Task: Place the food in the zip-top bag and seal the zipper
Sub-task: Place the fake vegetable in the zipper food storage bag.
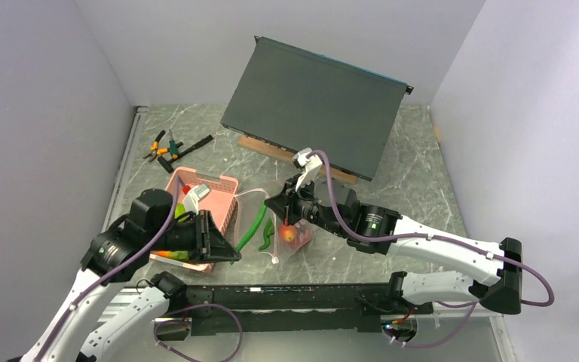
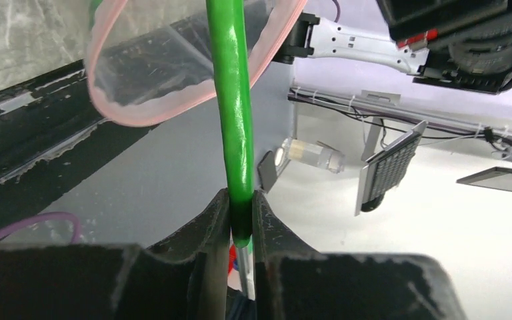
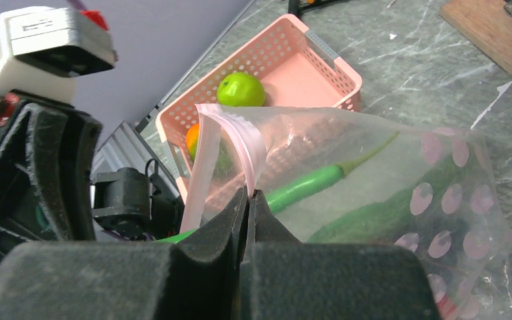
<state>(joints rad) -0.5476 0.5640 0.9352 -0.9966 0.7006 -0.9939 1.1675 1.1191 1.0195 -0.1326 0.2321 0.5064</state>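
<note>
My left gripper (image 2: 241, 200) is shut on the lower end of the long green pepper (image 2: 235, 100). The pepper runs up through the open loop of the pink zipper (image 2: 143, 122). In the top view the left gripper (image 1: 230, 249) stands just left of the zip-top bag (image 1: 305, 226), with the pepper (image 1: 255, 228) slanting toward the bag's mouth. My right gripper (image 3: 249, 195) is shut on the zipper (image 3: 247, 137) and holds the clear bag (image 3: 387, 167) open; the pepper (image 3: 305, 188) shows through it. A green apple (image 3: 241, 90) and an orange-green mango (image 3: 197, 140) lie in the pink basket (image 3: 273, 40).
The pink basket (image 1: 222, 188) stands below my left gripper. Orange-handled pliers (image 1: 162, 147) lie at the back left. A dark panel (image 1: 317, 105) leans on a wooden board (image 1: 286, 153) at the back. A black rail (image 1: 286, 298) runs along the near edge.
</note>
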